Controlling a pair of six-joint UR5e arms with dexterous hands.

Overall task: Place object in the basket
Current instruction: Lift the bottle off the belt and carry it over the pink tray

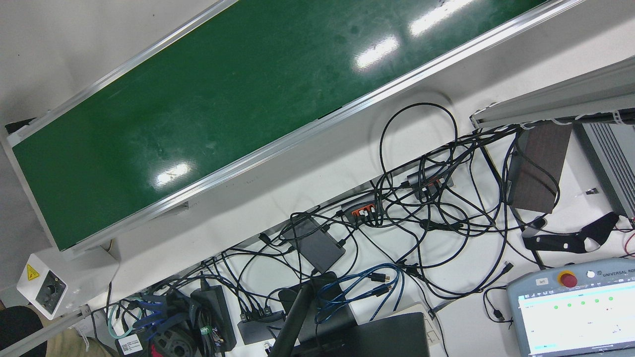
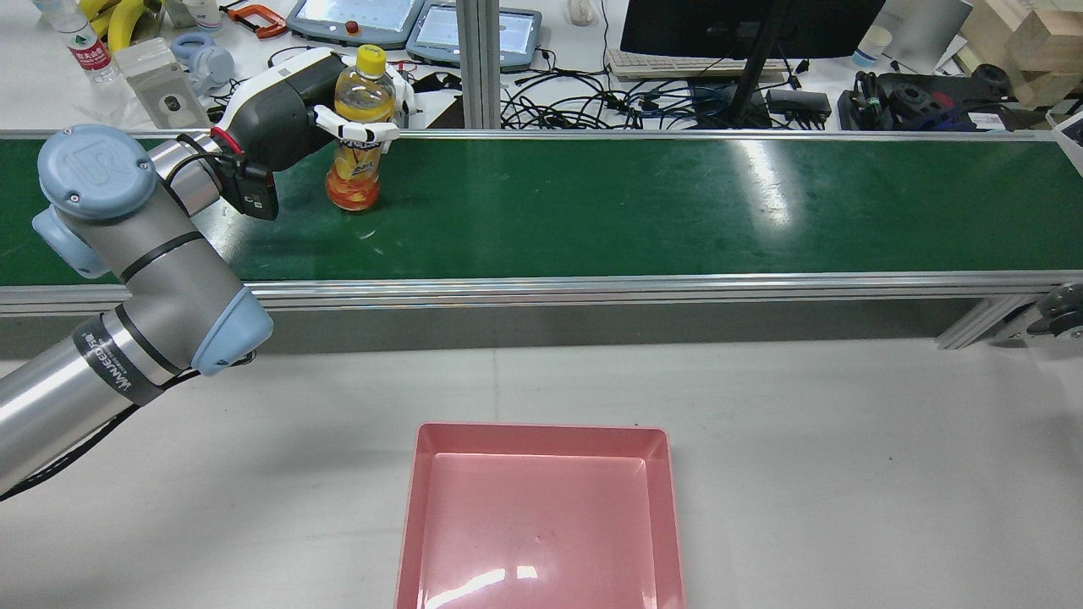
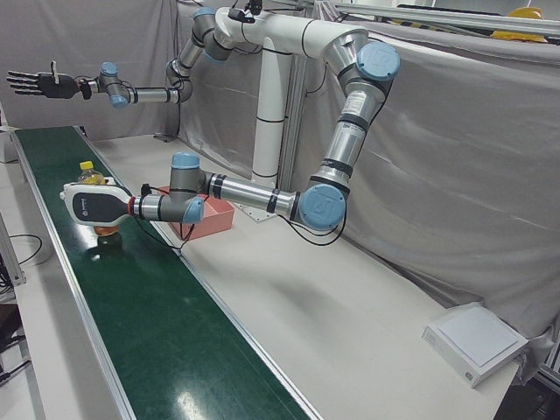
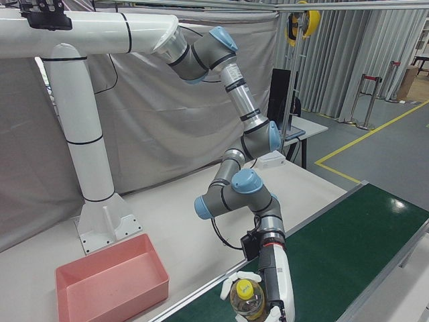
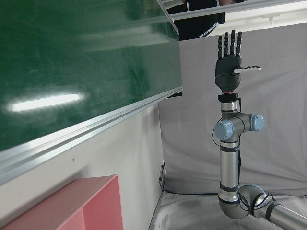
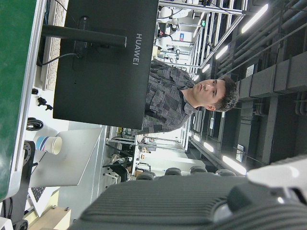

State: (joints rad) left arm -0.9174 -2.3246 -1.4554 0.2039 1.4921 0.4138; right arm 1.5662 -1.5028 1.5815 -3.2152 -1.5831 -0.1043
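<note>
An orange-juice bottle (image 2: 354, 179) with a yellow cap stands upright on the green conveyor belt (image 2: 643, 207) at its left end. My left hand (image 2: 283, 106) reaches over the belt and its white fingers (image 2: 355, 131) wrap around the bottle's upper body. The left-front view shows the hand (image 3: 92, 206) with the bottle (image 3: 86, 171) behind it, and the right-front view shows the fingers (image 4: 241, 276) beside the bottle (image 4: 247, 298). The pink basket (image 2: 541, 516) lies empty on the white table in front of the belt. My right hand (image 3: 37, 83) is raised high, fingers spread, holding nothing; it also shows in the left hand view (image 5: 229, 57).
The belt's aluminium rail (image 2: 592, 288) runs between the belt and the basket. Behind the belt are a monitor (image 2: 744, 25), cables and teach pendants (image 2: 355, 17). A white box (image 3: 477, 341) lies at the table's far corner.
</note>
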